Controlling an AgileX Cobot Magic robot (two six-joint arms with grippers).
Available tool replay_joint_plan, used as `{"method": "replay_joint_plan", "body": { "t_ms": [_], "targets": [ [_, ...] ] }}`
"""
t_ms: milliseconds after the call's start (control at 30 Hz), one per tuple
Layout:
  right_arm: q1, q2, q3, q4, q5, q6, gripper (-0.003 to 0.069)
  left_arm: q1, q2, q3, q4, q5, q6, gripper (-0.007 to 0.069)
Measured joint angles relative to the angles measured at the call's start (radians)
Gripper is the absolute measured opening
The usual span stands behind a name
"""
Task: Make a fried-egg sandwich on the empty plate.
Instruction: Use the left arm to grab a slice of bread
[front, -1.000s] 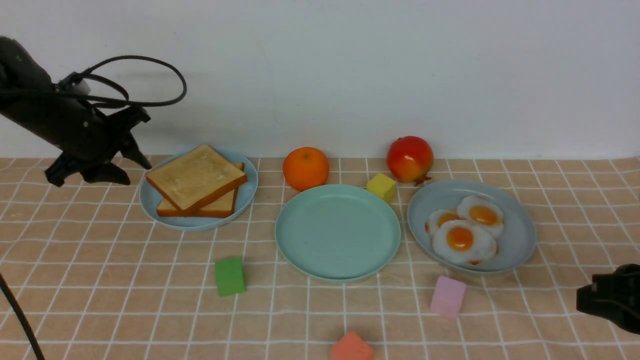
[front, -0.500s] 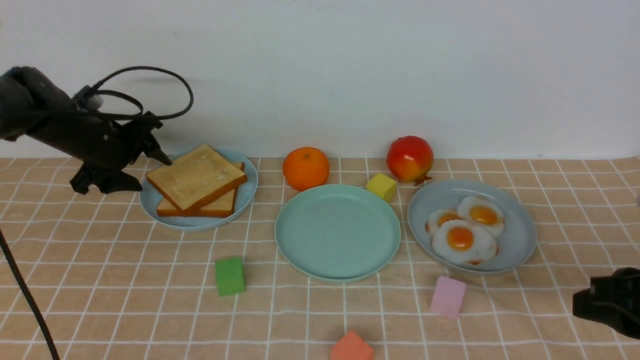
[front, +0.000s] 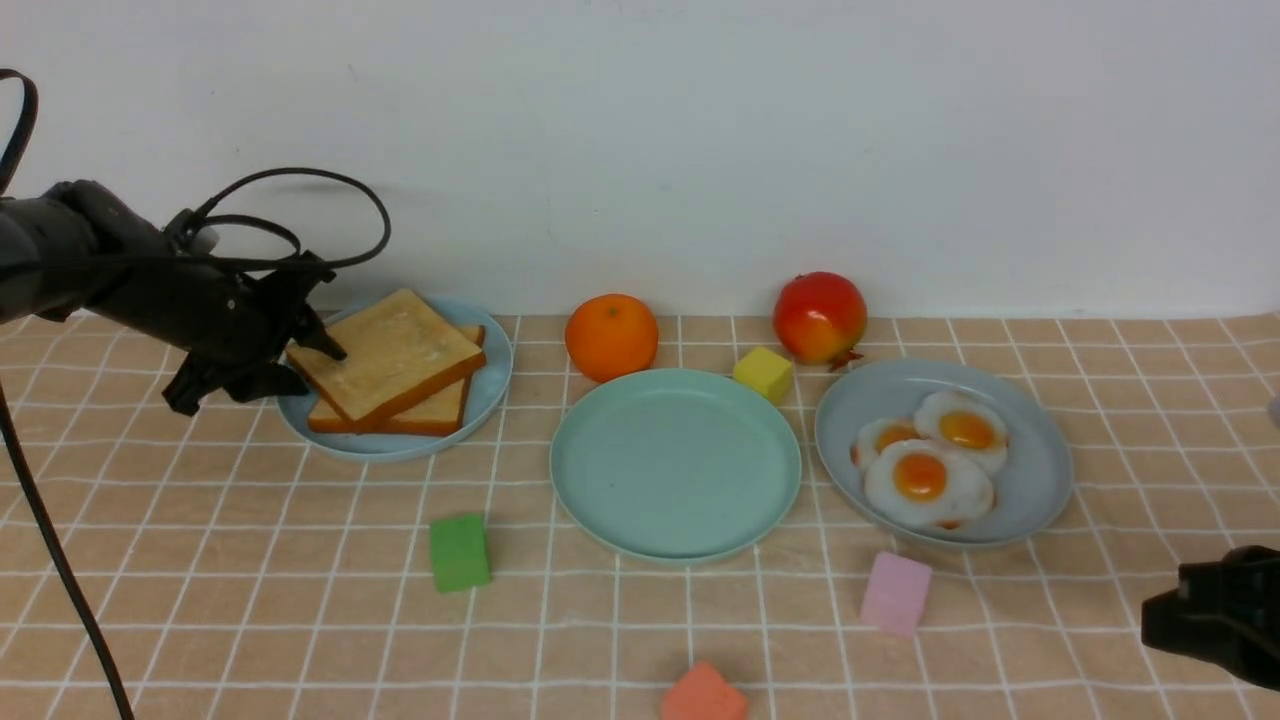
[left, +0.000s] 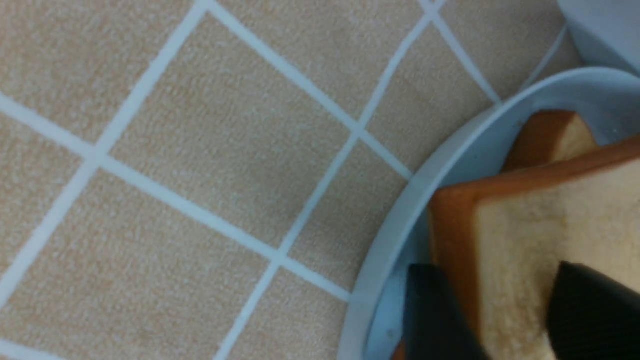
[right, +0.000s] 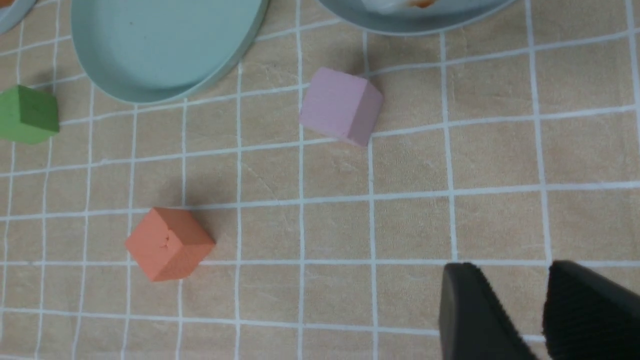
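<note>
Golden-brown square toast slice tops the stack on the sky-blue round plate, and my left gripper straddles its corner. Mint-green round plastic plate sits mid-table, with white wavy-edged toy eggs on its right. Left wrist: fingers flank the crust, but I can't tell if they pinch. Right wrist: my right gripper is partly open, holding nothing.

Left tool extended low, its grip unclear; right tool hovers low, jaws parted.
</note>
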Motion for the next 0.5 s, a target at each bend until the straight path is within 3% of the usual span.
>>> {"method": "replay_joint_plan", "body": {
  "t_ms": [233,500],
  "targets": [
    [0.0,0.0,0.0,0.006,0.015,0.0,0.0241,0.0,-0.001,-0.003,-0.002,0.0,0.06,0.0034],
    [0.0,0.0,-0.001,0.006,0.019,0.0,0.0241,0.0,-0.085,-0.003,-0.021,0.041,0.185,0.0033]
  ]
}}
